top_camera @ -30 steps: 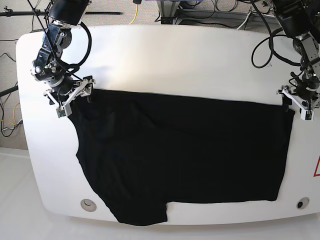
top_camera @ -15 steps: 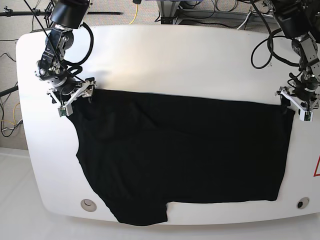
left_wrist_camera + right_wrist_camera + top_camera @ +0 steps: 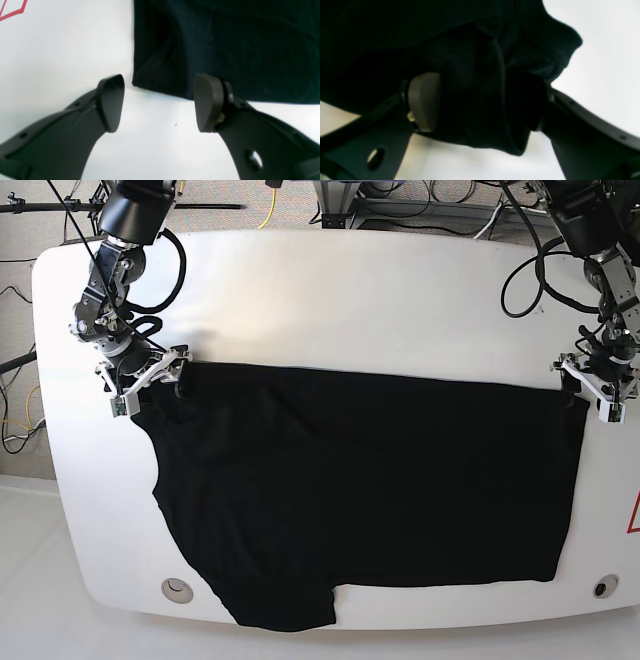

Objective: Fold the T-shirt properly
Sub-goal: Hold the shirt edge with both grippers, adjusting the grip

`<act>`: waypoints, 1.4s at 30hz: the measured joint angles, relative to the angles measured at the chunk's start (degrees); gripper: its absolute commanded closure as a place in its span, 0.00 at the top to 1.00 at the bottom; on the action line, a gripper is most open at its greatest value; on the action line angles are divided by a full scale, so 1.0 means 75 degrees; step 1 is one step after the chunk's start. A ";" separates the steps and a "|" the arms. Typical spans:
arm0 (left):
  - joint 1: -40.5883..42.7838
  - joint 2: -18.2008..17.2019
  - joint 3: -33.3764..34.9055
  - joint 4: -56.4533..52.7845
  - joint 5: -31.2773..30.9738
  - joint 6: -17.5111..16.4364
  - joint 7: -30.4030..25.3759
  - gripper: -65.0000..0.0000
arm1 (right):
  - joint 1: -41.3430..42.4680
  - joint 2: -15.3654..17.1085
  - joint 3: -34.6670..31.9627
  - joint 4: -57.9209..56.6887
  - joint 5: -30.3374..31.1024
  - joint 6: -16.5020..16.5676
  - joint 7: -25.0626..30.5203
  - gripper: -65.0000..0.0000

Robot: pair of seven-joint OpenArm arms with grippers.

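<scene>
Lying spread flat on the white desk, the T-shirt is best taken by both far corners at once, cloth seated deep between the parted jaws of the left gripper and right gripper before closing.

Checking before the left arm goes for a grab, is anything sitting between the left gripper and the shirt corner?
Nothing visible. In the left wrist view only bare white table lies between the open left gripper and the near corner of the T-shirt.
</scene>
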 measured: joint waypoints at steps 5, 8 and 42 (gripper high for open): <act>-0.0073 -0.0009 -0.0055 -0.0052 0.0111 -0.0017 -0.0003 0.63 | -0.0047 -0.0041 -0.0038 0.0055 -0.0379 0.0029 0.0216 0.70; -0.0119 -0.0009 -0.0055 -0.0082 0.0108 -0.0023 -0.0006 0.62 | -0.0050 -0.0041 -0.0038 0.0055 -0.0481 0.0029 0.0254 0.65; -0.0714 -0.0006 0.0000 -0.1565 0.0070 0.0125 -0.0347 0.58 | -0.0035 -0.0085 -0.0052 -0.0026 -0.0536 -0.0026 0.0440 0.00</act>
